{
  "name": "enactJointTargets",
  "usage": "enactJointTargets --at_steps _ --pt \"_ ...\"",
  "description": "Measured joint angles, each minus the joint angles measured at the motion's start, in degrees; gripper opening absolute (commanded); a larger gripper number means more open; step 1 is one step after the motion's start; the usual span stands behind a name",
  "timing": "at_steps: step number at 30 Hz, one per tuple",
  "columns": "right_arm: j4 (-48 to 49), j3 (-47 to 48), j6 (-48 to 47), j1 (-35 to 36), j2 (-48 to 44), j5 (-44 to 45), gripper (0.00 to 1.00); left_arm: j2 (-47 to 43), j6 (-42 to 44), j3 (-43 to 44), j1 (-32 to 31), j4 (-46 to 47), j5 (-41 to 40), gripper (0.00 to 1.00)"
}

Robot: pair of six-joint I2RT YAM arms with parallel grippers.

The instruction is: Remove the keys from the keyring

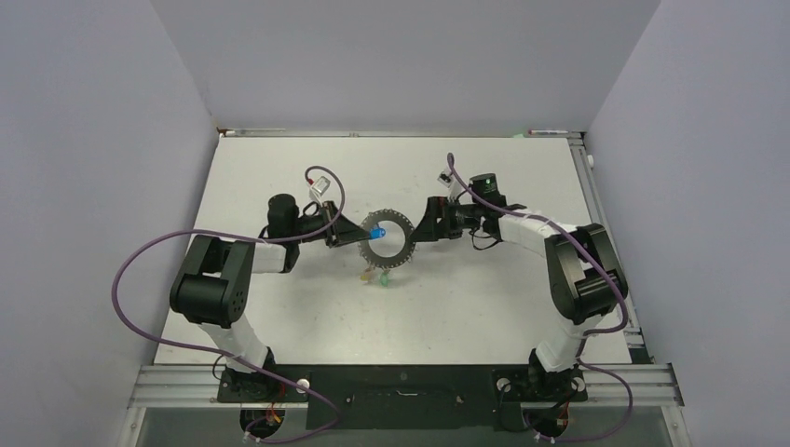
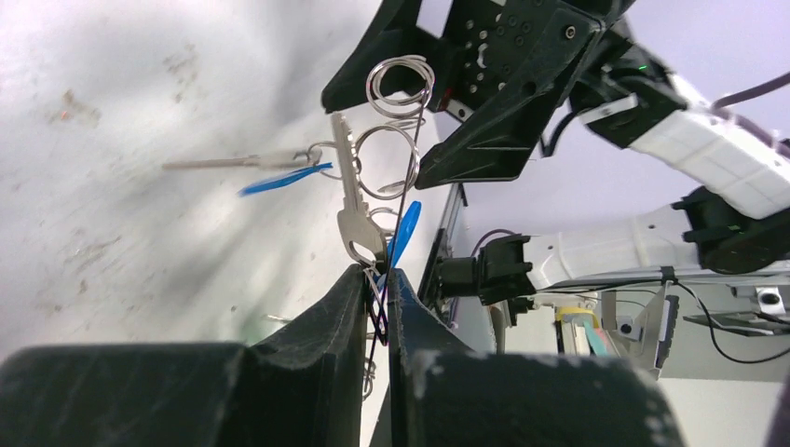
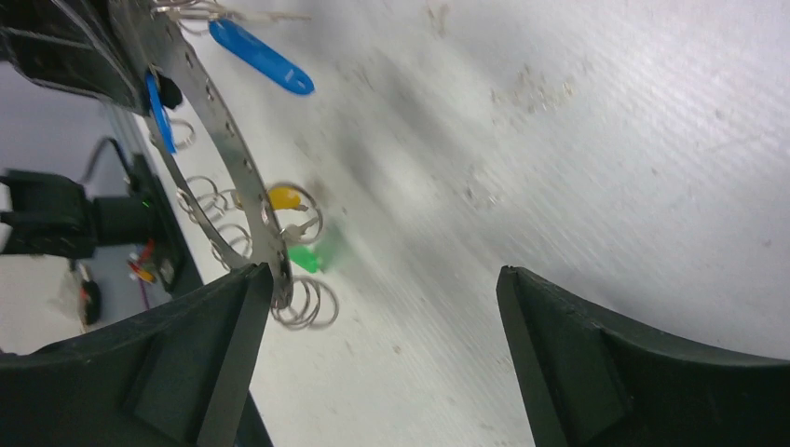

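left gripper (image 2: pixel 377 289) clamped on the left rim of the keyring (image 3: pixel 224 130), mid-table; right gripper (image 3: pixel 377 275) gapes wide at the ring's right edge. ring likely thin, stiff, slick. keys (image 2: pixel 349 205) light, dangling loosely; best pinched by the blade.

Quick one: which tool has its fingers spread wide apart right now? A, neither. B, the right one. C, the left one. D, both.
B: the right tool shows its fingers standing far apart in its wrist view, while the left tool is pinched shut on the keyring.
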Motion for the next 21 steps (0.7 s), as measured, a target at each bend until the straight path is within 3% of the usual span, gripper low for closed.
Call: enactJointTargets --at_steps 5,8,10,16,21 --pt "14.27 -3.08 11.5 1.66 -2.54 -4.33 0.91 -0.35 -9.16 -0.22 1.14 11.8 1.14 0.0" --pt "21.49 -4.48 17.2 3.91 -3.67 -5.81 0.82 -0.37 -13.42 -0.2 1.62 16.37 1.25 0.0" --pt "25.79 -4.52 20.2 5.46 -4.2 -6.47 0.75 -0.46 -15.63 -0.2 1.73 18.27 1.22 0.0" --pt "37.66 -4.52 29.75 7.5 -4.42 -7.41 0.41 -0.72 -21.14 0.44 1.86 23.17 1.2 0.0" --pt "42.77 -4.52 34.93 7.1 -4.39 -7.23 0.24 -0.72 -24.17 2.32 2.62 25.33 1.57 0.0"
